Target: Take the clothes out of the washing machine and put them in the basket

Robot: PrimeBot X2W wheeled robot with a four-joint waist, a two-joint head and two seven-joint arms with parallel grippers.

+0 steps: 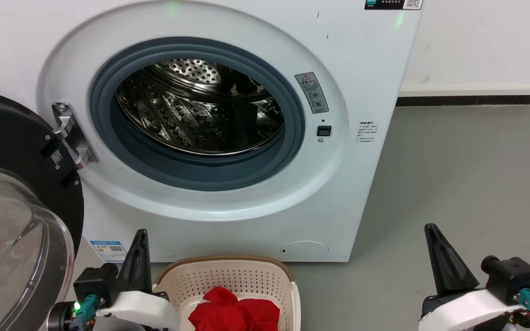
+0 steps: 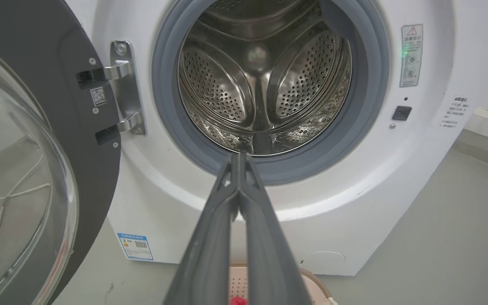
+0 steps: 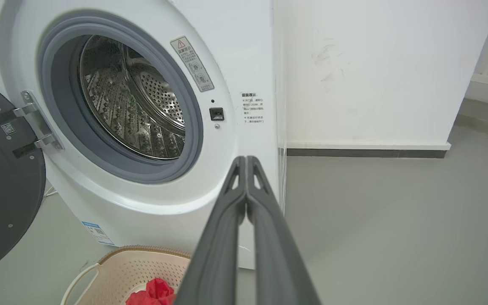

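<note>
The white washing machine (image 1: 352, 59) stands with its black-rimmed glass door (image 1: 12, 220) swung open to the left; the steel drum (image 1: 200, 105) holds nothing I can see. Red clothes (image 1: 235, 312) lie in the cream basket (image 1: 228, 276) on the floor below the opening. My left gripper (image 1: 141, 234) is shut at the basket's left rim, pointing up at the washer front. At the lower right my right gripper (image 1: 430, 230) is shut over bare floor. In the wrist views both grippers, left (image 2: 240, 155) and right (image 3: 246, 159), show tips pressed together with nothing between them.
Grey floor (image 1: 467, 184) stretches to the right of the washer, ending at a white wall with a dark skirting strip (image 1: 467, 99). The open door takes up the space at the left, its hinge (image 1: 69, 133) beside the grey rubber ring.
</note>
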